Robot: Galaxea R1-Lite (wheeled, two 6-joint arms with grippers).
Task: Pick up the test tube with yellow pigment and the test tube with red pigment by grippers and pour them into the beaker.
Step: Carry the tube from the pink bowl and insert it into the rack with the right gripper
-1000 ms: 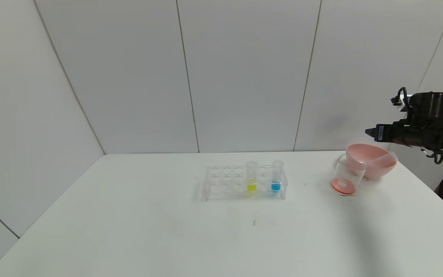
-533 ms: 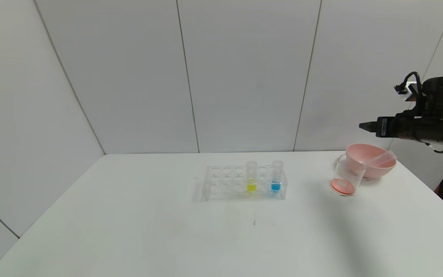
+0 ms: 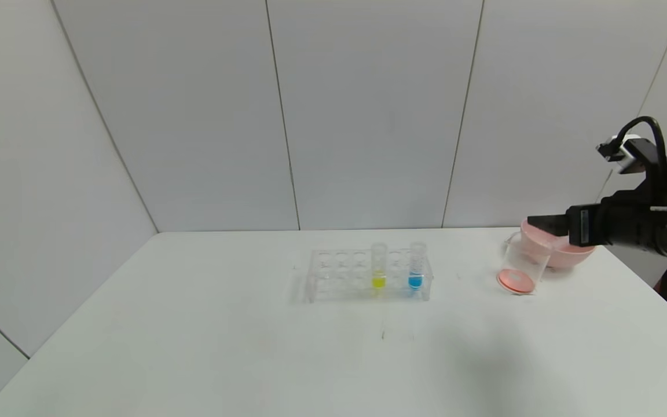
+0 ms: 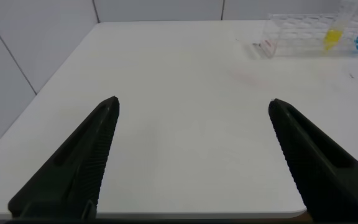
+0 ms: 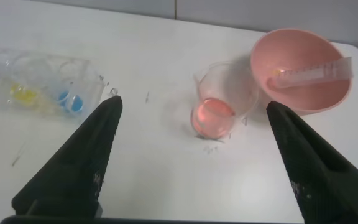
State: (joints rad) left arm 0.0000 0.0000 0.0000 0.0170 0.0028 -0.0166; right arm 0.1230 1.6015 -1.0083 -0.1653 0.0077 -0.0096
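In the head view, the test tube with yellow pigment (image 3: pixel 378 266) stands upright in the clear rack (image 3: pixel 368 275) beside a blue tube (image 3: pixel 416 266), while the beaker (image 3: pixel 521 265), red liquid pooled at its bottom, sits just beside the pink bowl (image 3: pixel 565 252). The right gripper (image 3: pixel 542 223) hangs above both. In the left wrist view, the left gripper (image 4: pixel 191 155), fingers spread wide and empty, waits well apart from the rack. In the right wrist view, the right gripper's fingers are also wide, holding nothing; an emptied tube (image 5: pixel 312 73) lies in the bowl, seemingly discarded there after pouring.
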